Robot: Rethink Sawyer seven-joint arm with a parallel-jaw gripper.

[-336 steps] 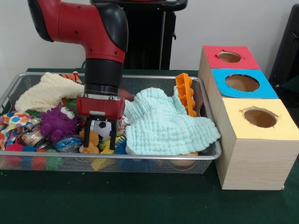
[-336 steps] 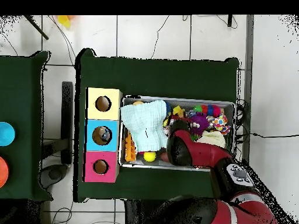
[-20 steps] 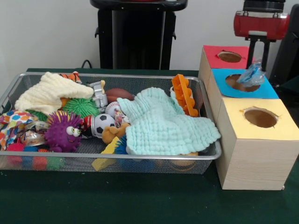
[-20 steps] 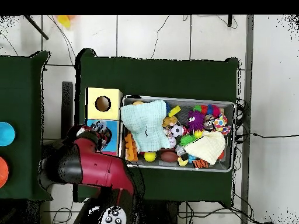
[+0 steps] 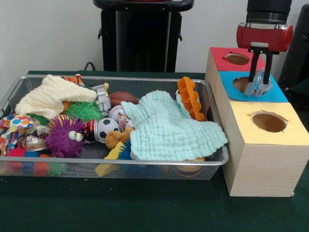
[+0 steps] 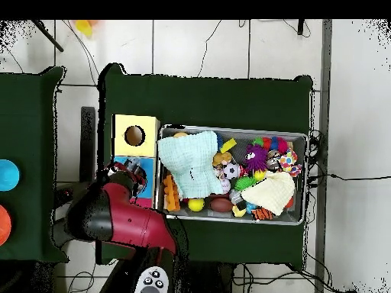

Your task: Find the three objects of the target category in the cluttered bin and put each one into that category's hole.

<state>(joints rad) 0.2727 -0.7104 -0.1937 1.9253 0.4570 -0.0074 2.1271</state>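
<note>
My gripper (image 5: 259, 79) hangs over the blue-topped box (image 5: 277, 93) and is shut on a crinkly clear-blue wrapper (image 5: 259, 86). The wrapper dangles at the right part of the hole (image 5: 241, 83), just at the blue top's level. In the overhead view my gripper (image 6: 131, 169) and arm cover most of the blue box (image 6: 119, 162). The wire mesh bin (image 5: 120, 162) stands left of the boxes, full of toys and cloths. It also shows in the overhead view (image 6: 229, 129).
The red-topped box (image 5: 219, 57) stands behind the blue one and the yellow-topped box (image 5: 285, 130) in front. In the bin lie a mint cloth (image 5: 169, 128), a cream cloth (image 5: 50, 94), a purple spiky toy (image 5: 65, 137), a soccer ball (image 5: 105, 128) and an orange toy (image 5: 190, 96).
My gripper has come down and slightly left with the wrapper, from above the blue box to the hole's level. The bin's contents have not moved in the last second.
</note>
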